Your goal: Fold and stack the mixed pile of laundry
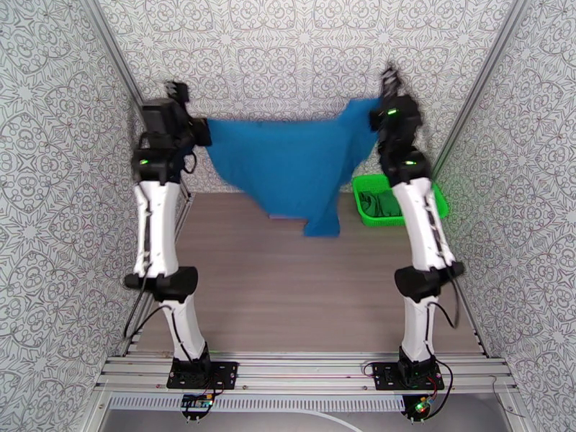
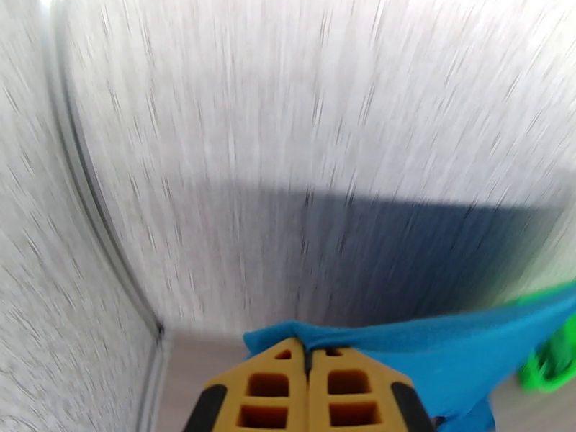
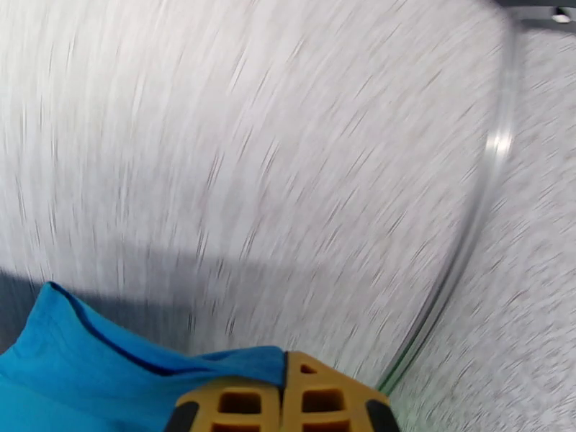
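- holding the blue shirt (image 1: 288,163) up in the air, the two arms spread it wide over the far end of the table (image 1: 288,297).
- the left gripper (image 2: 308,352) has its jaws pressed tight on one top corner of the cloth.
- the right gripper (image 3: 284,358) pinches the other top corner the same way.
- a dark green cloth (image 1: 379,203) sits in the green basket (image 1: 358,199), just to the right of the shirt.
- to do this well, i think both arms should come down slow and level, so the shirt lies flat with no lumps.
- the low end should not land on the basket.
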Robot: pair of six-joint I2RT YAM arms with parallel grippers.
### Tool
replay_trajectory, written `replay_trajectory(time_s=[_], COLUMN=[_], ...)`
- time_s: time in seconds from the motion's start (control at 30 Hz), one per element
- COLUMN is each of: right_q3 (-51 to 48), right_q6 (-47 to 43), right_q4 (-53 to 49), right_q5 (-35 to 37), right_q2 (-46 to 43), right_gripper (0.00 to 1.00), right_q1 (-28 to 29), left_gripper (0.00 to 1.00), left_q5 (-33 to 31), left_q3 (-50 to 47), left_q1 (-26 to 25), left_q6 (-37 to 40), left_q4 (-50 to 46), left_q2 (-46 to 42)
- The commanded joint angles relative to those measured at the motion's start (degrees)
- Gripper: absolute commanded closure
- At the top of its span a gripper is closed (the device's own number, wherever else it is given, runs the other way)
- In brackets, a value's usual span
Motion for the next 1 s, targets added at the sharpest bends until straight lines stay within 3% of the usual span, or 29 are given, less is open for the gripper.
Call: replay_trajectory(time_s=[0.0, 0.13, 0.2, 0.33, 0.5, 0.57, 0.67, 0.8, 0.97], right_q3=[-2.7, -33.6, -52.6, -82.0, -111.0, -116.5, -118.8, -114.9, -108.5], right_q6=[1.8, 3.0, 2.8, 6.0, 20.0, 25.7, 31.8, 36.9, 40.7], right_q4=[5.4, 9.9, 14.9, 14.8, 9.5, 4.3, -6.4, -21.1, -31.6], right_q5=[-1.5, -4.1, -5.9, -4.9, -2.8, -1.8, -1.2, -3.5, -13.4], right_q2=[-8.3, -22.5, -30.1, -39.6, -50.8, -55.8, -63.3, -69.5, -67.2], right_gripper=[1.0, 1.0, 1.0, 1.0, 1.0, 1.0, 1.0, 1.0, 1.0], right_q1=[-0.4, 0.0, 1.1, 4.0, 9.9, 12.4, 14.8, 15.1, 15.1], left_gripper=[1.0, 1.0, 1.0, 1.0, 1.0, 1.0, 1.0, 1.0, 1.0], left_q5=[-0.3, 1.0, -1.6, -7.2, -14.9, -22.3, -28.5, -26.4, -25.0], left_q3=[-7.9, -38.4, -57.9, -89.9, -115.7, -119.0, -120.1, -121.1, -124.2], left_q1=[1.6, 0.7, -1.2, -3.3, -10.1, -16.8, -25.2, -29.6, -31.8], left_q6=[1.0, -0.2, -0.1, -4.0, -15.7, -19.4, -24.8, -34.9, -45.4], left_q4=[10.5, 20.7, 27.5, 35.6, 36.3, 31.5, 23.0, 14.3, 5.3], left_q2=[-10.5, -24.0, -32.3, -43.0, -49.0, -51.1, -54.5, -59.0, -64.4])
